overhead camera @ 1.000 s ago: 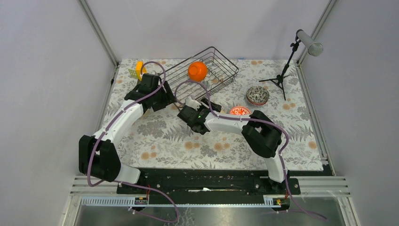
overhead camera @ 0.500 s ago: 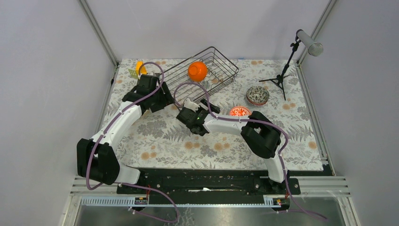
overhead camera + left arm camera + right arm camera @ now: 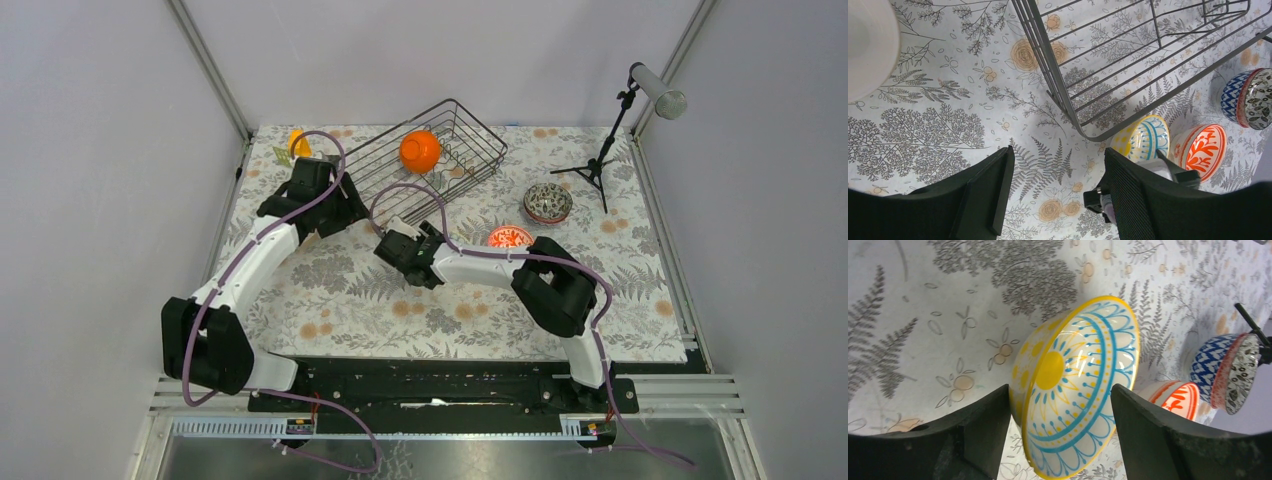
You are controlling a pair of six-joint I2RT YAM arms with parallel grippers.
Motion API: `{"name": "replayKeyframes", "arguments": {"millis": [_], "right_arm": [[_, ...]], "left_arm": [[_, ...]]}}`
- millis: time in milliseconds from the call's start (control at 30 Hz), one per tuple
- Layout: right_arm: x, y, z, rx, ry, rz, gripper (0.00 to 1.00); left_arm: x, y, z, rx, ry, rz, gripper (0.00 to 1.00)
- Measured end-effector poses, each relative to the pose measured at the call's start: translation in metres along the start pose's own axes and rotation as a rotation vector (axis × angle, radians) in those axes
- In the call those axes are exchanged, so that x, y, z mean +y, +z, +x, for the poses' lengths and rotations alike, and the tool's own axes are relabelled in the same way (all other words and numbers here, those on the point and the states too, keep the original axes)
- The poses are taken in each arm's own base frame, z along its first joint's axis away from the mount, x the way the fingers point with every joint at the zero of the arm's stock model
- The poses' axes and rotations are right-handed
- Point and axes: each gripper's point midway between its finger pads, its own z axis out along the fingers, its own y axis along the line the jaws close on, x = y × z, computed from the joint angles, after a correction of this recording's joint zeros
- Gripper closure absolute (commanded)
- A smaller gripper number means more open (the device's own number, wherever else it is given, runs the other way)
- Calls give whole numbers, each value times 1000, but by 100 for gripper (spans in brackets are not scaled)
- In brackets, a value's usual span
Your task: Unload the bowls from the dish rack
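Note:
The dark wire dish rack (image 3: 470, 135) stands tilted at the back centre with one bright orange bowl (image 3: 420, 151) in it. My right gripper (image 3: 395, 240) is turned on its side just in front of the rack. In the right wrist view its fingers (image 3: 973, 435) close in on a yellow-and-blue patterned bowl (image 3: 1078, 385), which stands on the cloth. The left wrist view shows that bowl (image 3: 1143, 137) by the rack's corner (image 3: 1048, 75). My left gripper (image 3: 1055, 165) is open and empty over the cloth beside the rack (image 3: 345, 208).
A red-patterned bowl (image 3: 510, 237) and a blue-white speckled bowl (image 3: 547, 203) stand right of the rack. A small tripod stand (image 3: 600, 160) is at the back right. A yellow block (image 3: 297, 145) sits back left. A pale rounded object (image 3: 868, 45) lies near my left gripper.
My right gripper has moved a little left and nearer, away from the rack. My left arm has shifted slightly left. The orange bowl has not moved.

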Motion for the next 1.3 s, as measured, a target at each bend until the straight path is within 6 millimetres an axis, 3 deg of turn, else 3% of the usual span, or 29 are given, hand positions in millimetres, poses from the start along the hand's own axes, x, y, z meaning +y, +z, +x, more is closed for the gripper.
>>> {"name": "replayKeyframes", "arguments": {"millis": [433, 667, 767, 1000, 1300], "right_arm": [[39, -8, 8, 4, -63, -168, 48], [40, -18, 3, -26, -79, -213, 89], [39, -23, -1, -43, -77, -230, 99], [30, -35, -10, -77, -61, -233, 100], [-20, -63, -41, -142, -8, -109, 100]], "left_arm": [[-12, -6, -16, -69, -12, 50, 28], [-15, -6, -18, -76, -22, 58, 28], [-15, -6, -18, -78, -26, 59, 28], [-15, -6, -18, -78, -25, 58, 28], [-18, -7, -21, -81, -23, 63, 28]]}}
